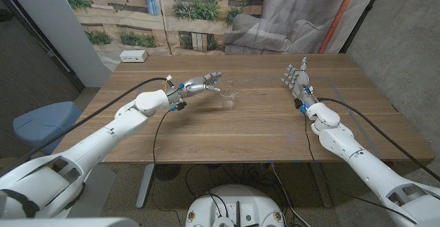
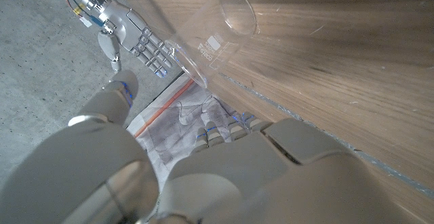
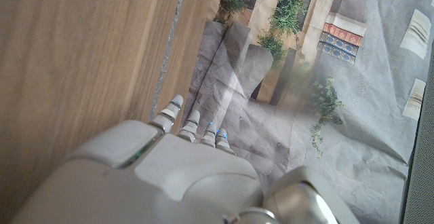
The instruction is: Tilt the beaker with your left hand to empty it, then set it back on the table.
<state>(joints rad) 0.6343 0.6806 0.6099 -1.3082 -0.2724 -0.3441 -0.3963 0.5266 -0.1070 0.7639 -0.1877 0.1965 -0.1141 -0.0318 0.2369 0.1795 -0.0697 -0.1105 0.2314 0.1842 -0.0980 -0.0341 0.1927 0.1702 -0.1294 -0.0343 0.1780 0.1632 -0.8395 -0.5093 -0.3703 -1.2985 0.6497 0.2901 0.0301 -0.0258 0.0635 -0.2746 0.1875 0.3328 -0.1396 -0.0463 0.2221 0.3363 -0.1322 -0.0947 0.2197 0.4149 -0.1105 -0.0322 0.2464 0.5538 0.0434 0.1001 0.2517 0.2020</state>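
Honestly, keep left hand (image 1: 199, 84) open beside upright beaker on the table (image 1: 247, 134), right hand (image 1: 298, 78) idle, fingers apart.

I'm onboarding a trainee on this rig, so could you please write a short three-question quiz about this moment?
1. True or false: the beaker stands upright on the table.
2. Which hand holds the beaker? A) the left hand B) the right hand C) neither
3. Fill in: the right hand holds ____.

Key
1. True: it is upright, as the head view shows.
2. C: the left hand is open beside it, while the right hand stands apart over the table's right side.
3. Nothing: its fingers are apart.
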